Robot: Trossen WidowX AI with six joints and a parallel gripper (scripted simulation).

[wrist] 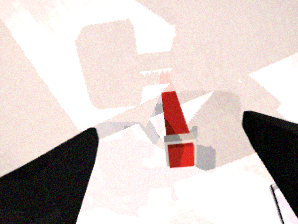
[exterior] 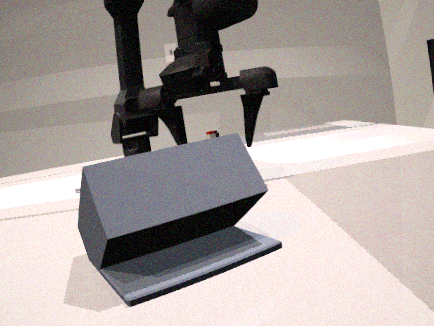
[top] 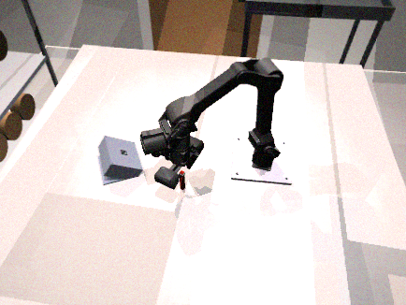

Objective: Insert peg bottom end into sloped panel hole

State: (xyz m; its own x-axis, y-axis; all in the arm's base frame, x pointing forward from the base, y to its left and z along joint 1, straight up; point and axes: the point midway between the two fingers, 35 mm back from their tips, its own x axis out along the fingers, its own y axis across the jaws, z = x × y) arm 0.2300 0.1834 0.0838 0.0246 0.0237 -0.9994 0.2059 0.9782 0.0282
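A red peg (top: 182,181) (exterior: 212,134) (wrist: 181,155) stands upright on the table, with a flat-sided, square-looking top and a pale band near it. Only its top shows in the exterior view, above the panel block's edge. My gripper (exterior: 216,145) (wrist: 169,126) is open and empty, pointing down, with one finger on each side of the peg and clear gaps to it; the tips look near the height of its top. The sloped grey panel block (top: 123,164) (exterior: 175,185) stands left of the peg in the top view. Its face has a small dark squarish hole (top: 123,152), hidden in the exterior view.
The arm's base plate (top: 248,180) is right of the peg in the top view; its corner shows at the wrist view's lower right. The panel's flat foot (exterior: 200,280) rests on the table (top: 243,243). A rack with brown rolls is at the far left.
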